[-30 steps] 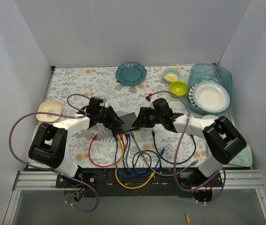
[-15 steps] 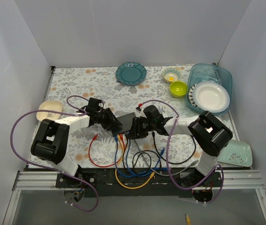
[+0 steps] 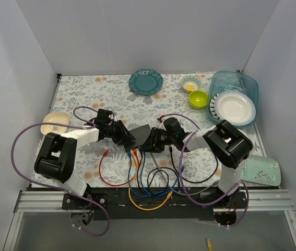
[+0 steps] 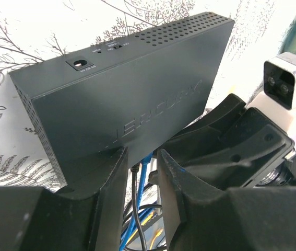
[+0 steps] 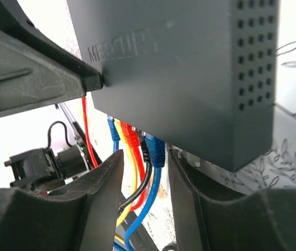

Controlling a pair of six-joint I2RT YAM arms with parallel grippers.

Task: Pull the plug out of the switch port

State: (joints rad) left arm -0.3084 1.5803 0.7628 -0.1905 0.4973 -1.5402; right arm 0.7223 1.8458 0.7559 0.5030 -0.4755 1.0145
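A blue plug (image 5: 156, 151) is plugged into the lower edge of the black box (image 3: 141, 134), which sits tilted at the centre of the table (image 3: 85, 99). The right tool (image 5: 145, 159) is open, with a finger on either side of the plug. The left tool (image 4: 142, 159) touches the box's left side; I cannot tell whether it grips.

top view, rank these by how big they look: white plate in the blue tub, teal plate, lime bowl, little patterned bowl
1. white plate
2. teal plate
3. lime bowl and patterned bowl: they look about the same size, so I can't rank one above the other
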